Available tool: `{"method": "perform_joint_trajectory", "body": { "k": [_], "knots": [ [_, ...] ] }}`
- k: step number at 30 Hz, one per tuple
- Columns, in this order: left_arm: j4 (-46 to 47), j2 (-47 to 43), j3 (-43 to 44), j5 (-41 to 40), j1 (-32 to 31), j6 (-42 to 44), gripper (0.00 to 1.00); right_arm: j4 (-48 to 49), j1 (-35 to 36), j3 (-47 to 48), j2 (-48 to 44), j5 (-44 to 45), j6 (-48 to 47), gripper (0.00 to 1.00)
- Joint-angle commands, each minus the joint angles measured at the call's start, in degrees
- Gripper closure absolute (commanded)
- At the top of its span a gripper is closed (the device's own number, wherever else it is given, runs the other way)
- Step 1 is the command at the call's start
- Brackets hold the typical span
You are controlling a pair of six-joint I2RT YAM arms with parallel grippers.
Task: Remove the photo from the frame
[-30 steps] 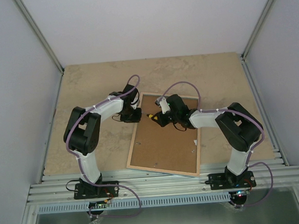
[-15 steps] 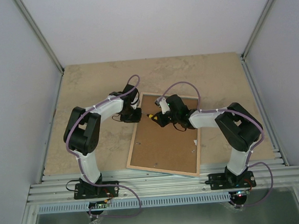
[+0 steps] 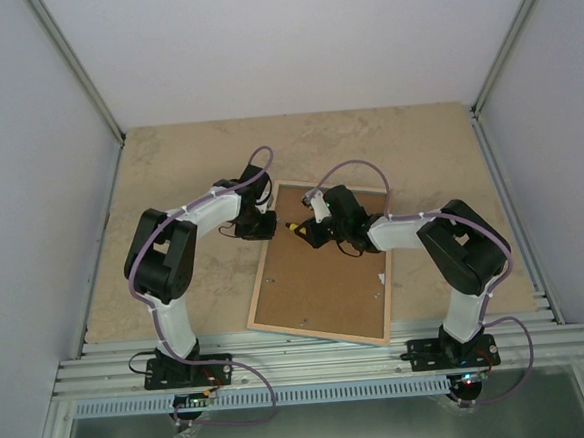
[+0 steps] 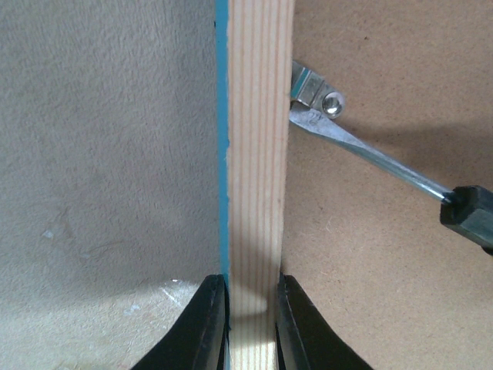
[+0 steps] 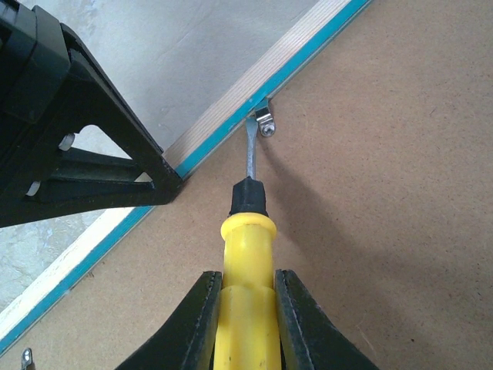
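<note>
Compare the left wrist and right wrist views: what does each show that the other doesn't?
Left wrist only: the left gripper with one finger on each side of the wood rim of the frame, clamped on it. Right wrist only: the right gripper shut on the yellow handle of the screwdriver, plus a second clip at the lower left. Both: the screwdriver's blade tip at the metal clip on the brown back, and the turquoise edge.
</note>
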Motion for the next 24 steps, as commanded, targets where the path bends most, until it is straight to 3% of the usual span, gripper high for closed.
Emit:
{"method": "perform_joint_trajectory", "body": {
  "k": [1,13,24],
  "knots": [
    [-1.6,0.8,-0.6,0.5,0.3,-0.8,1.00,2.1,-0.1,0.6,0.7,5.6,1.6,0.99],
    [-1.7,1.0,-0.5,0.4,0.3,-0.8,1.00,2.8,-0.1,-1.7,-1.8,14.9,3.9,1.00],
    [-1.8,0.9,-0.4,0.4,0.3,-0.7,1.00,0.3,-0.1,0.2,-1.7,8.0,-0.3,0.99]
  ]
}}
